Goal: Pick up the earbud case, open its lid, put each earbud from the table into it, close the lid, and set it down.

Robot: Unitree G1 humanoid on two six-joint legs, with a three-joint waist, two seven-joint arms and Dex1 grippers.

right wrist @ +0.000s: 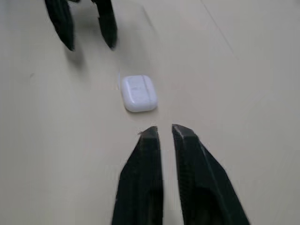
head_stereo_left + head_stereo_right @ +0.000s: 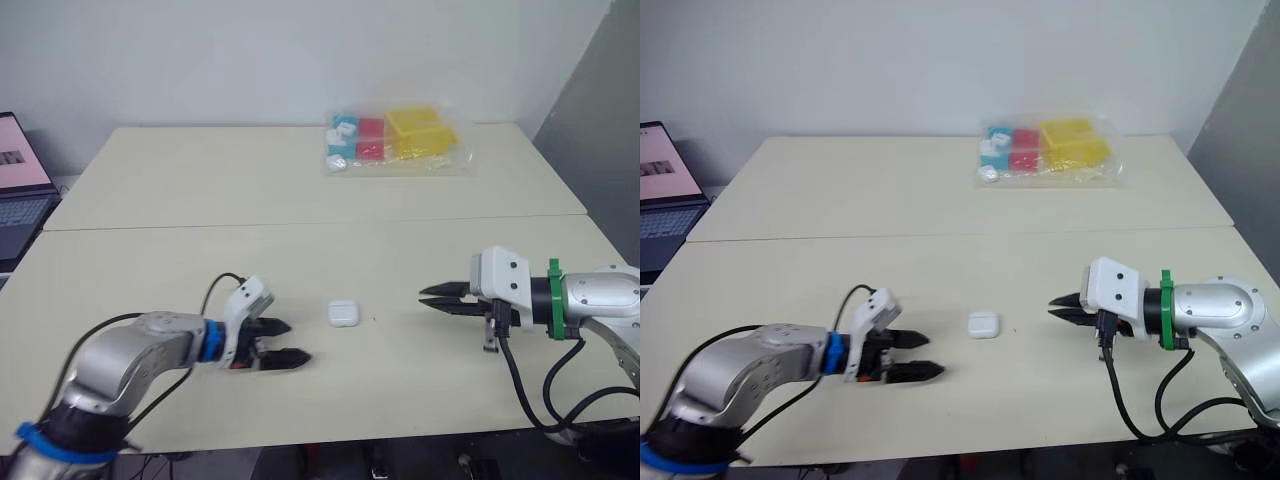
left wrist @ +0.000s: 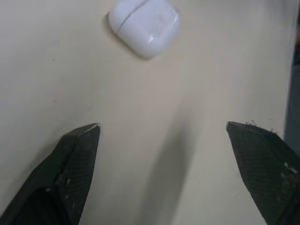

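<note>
Cream-coloured laminate tabletop [image 2: 300,200] with one seam across it fills the scene below a white wall. One open laptop [image 2: 20,200] sits off its left edge, and one clear plastic bag of yellow, red and blue blocks [image 2: 395,140] lies at the far side.

Two grippers flank the middle. The left gripper [image 2: 298,342] is spread wide and empty. The right gripper [image 2: 422,297] has its fingers drawn almost together, holding nothing.

Between them, touching neither, lies one small glossy white rounded earbud case [image 2: 343,313], flat on the table with its lid shut. It looks light, rigid and slippery, so it is best pinched across its two flatter sides, below the lid seam. A speck beside it is too small to tell.
</note>
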